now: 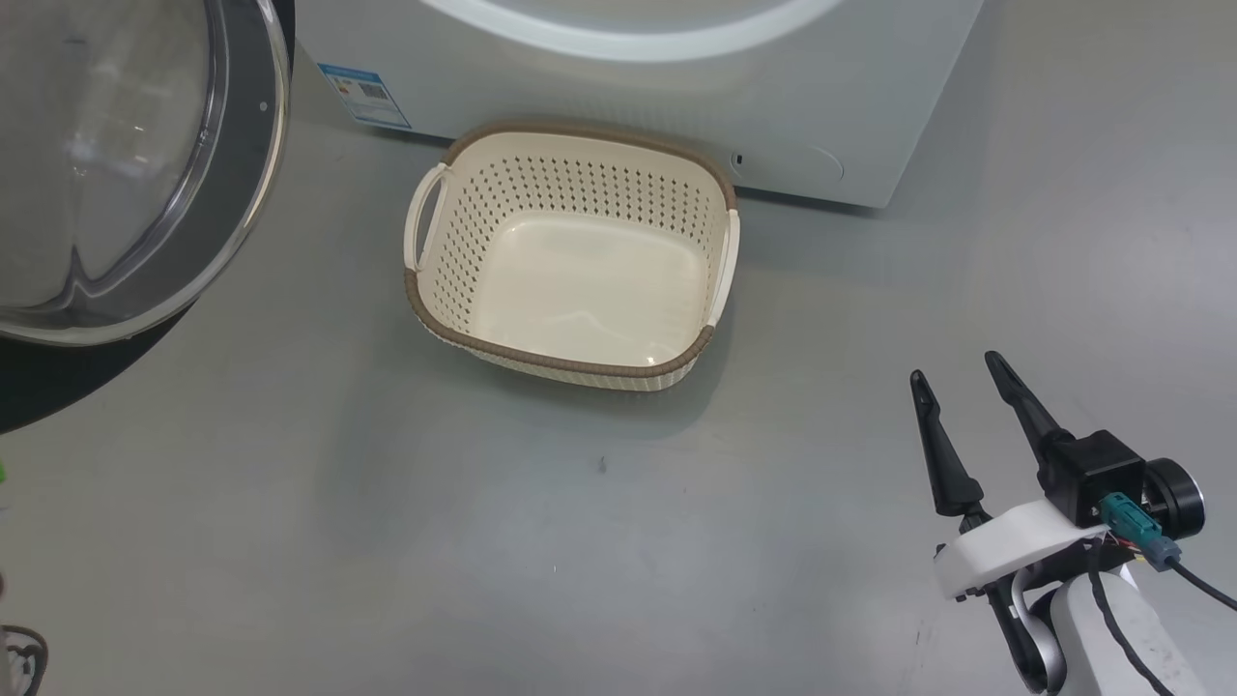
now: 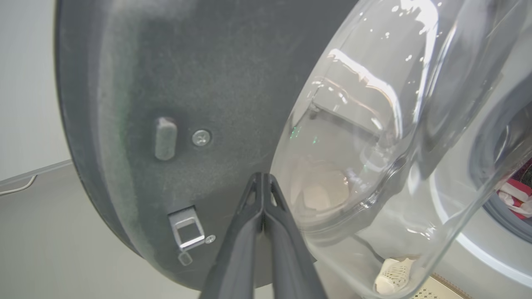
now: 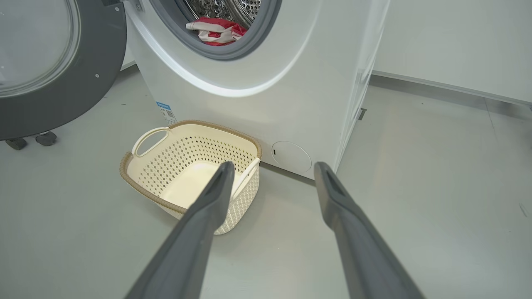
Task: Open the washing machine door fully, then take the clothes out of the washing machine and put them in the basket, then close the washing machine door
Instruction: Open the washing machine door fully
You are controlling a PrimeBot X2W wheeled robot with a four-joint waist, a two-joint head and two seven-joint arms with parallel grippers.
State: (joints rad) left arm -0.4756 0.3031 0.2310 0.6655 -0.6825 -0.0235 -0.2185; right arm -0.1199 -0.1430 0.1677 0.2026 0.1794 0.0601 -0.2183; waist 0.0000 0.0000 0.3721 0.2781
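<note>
The washing machine door (image 1: 246, 184) is swung open on the left, with the left gripper (image 2: 263, 195) pinched together by its inner face. The empty basket (image 1: 570, 364) is set in the middle. The clothes (image 3: 218, 33) are kept in the washing machine (image 3: 270, 108), up and left of the spread-apart right gripper (image 1: 957, 369), judged the nearer one.

Head looks down on basket (image 1: 580, 188), right wrist shares it (lower), left wrist against door (image 2: 166, 74)
</note>
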